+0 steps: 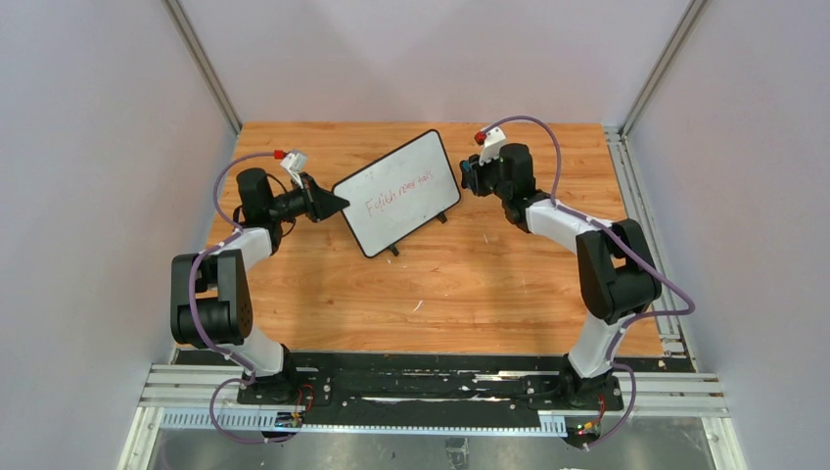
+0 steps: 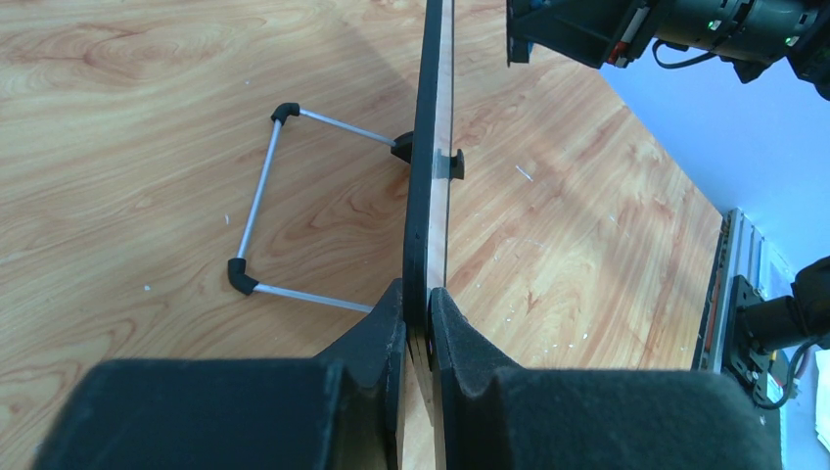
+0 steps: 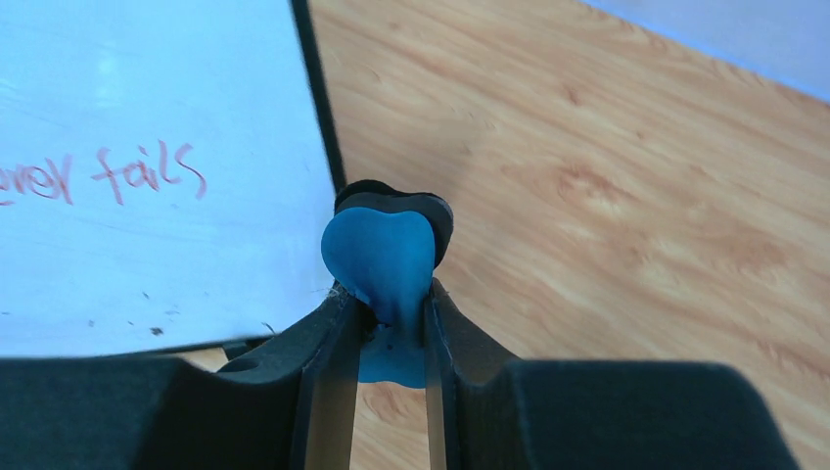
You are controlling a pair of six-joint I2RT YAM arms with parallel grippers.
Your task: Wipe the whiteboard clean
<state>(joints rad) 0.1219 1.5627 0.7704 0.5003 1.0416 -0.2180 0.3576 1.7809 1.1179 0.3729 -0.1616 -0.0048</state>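
The whiteboard (image 1: 399, 192), white with a thin black frame and red handwriting, stands tilted on the wooden table. My left gripper (image 1: 340, 204) is shut on its left edge; in the left wrist view the board (image 2: 428, 147) runs edge-on between the fingers (image 2: 419, 318). My right gripper (image 1: 467, 172) is shut on a small blue eraser (image 3: 384, 257) with a black felt pad, held just off the board's right edge. The right wrist view shows the board face (image 3: 147, 186) with red writing at the left.
The board's wire stand (image 2: 262, 211) rests on the table behind it in the left wrist view. Grey walls close in the table on three sides. A metal rail (image 1: 440, 392) runs along the near edge.
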